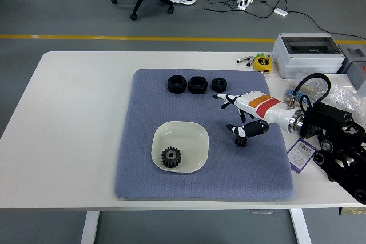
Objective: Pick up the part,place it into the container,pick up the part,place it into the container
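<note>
Head view shows the right hand (243,115), white with black fingertips and a red-orange band, reaching in from the right over the blue-grey textured mat (143,170) on the white counter (80,112). A small black toothed gear (241,140) lies on the mat just below the thumb, touching or nearly touching it; I cannot tell which. The fingers point left toward the picture's middle, spread and relaxed, clasping nothing, the palm facing down and the forearm running back to the right. A larger black gear (170,156) already lies inside the cream rounded-square dish (197,135), which sits to the left of the hand, apart from it. By my judgement the small gear is the next part, and only this hand is near it. Three black hexagonal nuts (196,84) stand in a row at the mat's far edge.
</note>
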### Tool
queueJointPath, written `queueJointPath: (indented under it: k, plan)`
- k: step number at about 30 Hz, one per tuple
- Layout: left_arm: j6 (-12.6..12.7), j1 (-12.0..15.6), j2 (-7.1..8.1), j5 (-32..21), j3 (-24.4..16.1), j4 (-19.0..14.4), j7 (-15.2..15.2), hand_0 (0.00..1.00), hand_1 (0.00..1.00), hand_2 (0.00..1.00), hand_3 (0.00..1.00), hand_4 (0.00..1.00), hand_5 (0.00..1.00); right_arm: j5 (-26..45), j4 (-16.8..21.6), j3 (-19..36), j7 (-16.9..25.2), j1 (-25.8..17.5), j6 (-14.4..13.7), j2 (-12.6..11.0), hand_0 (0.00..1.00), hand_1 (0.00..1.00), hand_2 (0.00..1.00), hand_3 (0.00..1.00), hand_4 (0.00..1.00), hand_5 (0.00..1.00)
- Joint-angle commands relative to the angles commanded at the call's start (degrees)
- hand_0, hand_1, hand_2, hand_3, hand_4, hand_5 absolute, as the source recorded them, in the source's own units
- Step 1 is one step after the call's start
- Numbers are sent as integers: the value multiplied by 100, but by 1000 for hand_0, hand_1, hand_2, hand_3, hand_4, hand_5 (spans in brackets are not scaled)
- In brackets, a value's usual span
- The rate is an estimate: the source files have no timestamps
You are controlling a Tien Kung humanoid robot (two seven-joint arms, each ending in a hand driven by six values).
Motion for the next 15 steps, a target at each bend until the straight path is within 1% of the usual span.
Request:
queueJointPath:
  k: [3,5,6,11,12,15]
  plan:
    - [-1,-9,-1,10,-3,-1,3,672,670,664,559,630,578,-254,126,-40,5,-47,128,-70,262,362,717,908,681,218]
    - [4,-15,-1,-11,8,-2,-1,672,670,664,559,630,578,-340,146,-55,23,-58,159,-97,262,362,717,908,681,218]
    - [9,-22,-1,-34,20,-2,-5,671,670,663,558,630,579,-416,137,-65,43,-65,156,-114,637,647,785,905,895,265]
    - [15,-43,-3,-93,54,-4,-13,671,670,663,558,630,579,-626,-1,-82,80,-52,86,-86,637,647,785,905,895,265]
    - [17,-47,-7,-89,49,-3,-11,671,670,663,556,629,579,-648,-43,-89,90,-41,71,-71,744,708,819,908,910,257]
    - [12,-60,-8,-94,63,-6,-9,671,670,663,556,629,579,-688,-168,-101,102,-19,30,-28,744,708,819,908,910,257]
